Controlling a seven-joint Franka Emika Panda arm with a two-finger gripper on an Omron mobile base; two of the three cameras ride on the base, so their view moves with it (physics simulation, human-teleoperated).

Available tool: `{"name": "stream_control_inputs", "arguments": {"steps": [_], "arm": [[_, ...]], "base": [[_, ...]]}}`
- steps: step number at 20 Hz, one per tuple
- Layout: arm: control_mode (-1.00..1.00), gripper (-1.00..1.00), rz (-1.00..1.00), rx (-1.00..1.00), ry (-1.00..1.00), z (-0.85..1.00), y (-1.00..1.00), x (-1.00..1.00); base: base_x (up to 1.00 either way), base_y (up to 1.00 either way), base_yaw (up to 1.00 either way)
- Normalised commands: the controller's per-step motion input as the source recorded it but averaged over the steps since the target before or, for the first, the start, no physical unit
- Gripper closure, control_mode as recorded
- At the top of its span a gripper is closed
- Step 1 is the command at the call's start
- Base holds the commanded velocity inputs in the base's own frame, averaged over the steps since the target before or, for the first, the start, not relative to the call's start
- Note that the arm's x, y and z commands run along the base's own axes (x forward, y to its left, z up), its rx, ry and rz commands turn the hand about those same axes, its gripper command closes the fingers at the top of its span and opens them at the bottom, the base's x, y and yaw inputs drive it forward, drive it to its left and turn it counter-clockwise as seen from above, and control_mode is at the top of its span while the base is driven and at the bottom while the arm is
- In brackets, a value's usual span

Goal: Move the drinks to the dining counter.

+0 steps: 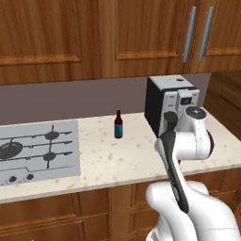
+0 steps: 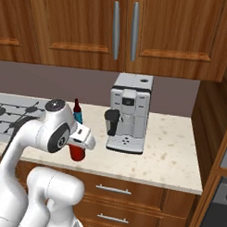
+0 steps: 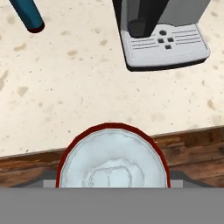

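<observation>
Your tool (image 3: 112, 186) hangs straight above the small red can (image 3: 112, 168), whose silver top sits at 6 o'clock in the hand view, near the front edge of the beige surface (image 3: 78, 87); the fingers are closed on both sides of the can, gripping it. The short dark-red bottle (image 1: 118, 124) stands at 11 o'clock, the coffee machine (image 2: 129, 113) at 1 o'clock.

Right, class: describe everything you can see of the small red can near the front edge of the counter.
The red can is held upright in the gripper, in the air by the front edge of the beige counter. From above, in the hand view, it shows a silvery round lid with a pull tab inside a red rim, seemingly metal. In the right base view its red side shows below the arm's hand, left of the coffee machine. The fingers grip it on both sides.
</observation>
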Motion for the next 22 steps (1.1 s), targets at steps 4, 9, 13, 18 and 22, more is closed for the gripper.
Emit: {"name": "stream_control_inputs", "arguments": {"steps": [4,9,13,18,22], "arm": [[-1.0,1.0,0.0,0.0,0.12,0.62,0.26,-0.02],[-1.0,1.0,0.0,0.0,0.12,0.46,0.16,-0.06],[1.0,1.0,0.0,0.0,0.03,0.1,0.02,-0.12],[1.0,1.0,0.0,0.0,0.0,0.0,0.0,0.0],[1.0,1.0,0.0,0.0,0.0,0.0,0.0,0.0]], "base": [[0.0,0.0,0.0],[0.0,0.0,0.0],[-0.25,0.0,0.0],[-0.91,-0.24,-0.21],[-1.0,-0.12,-0.59]]}}
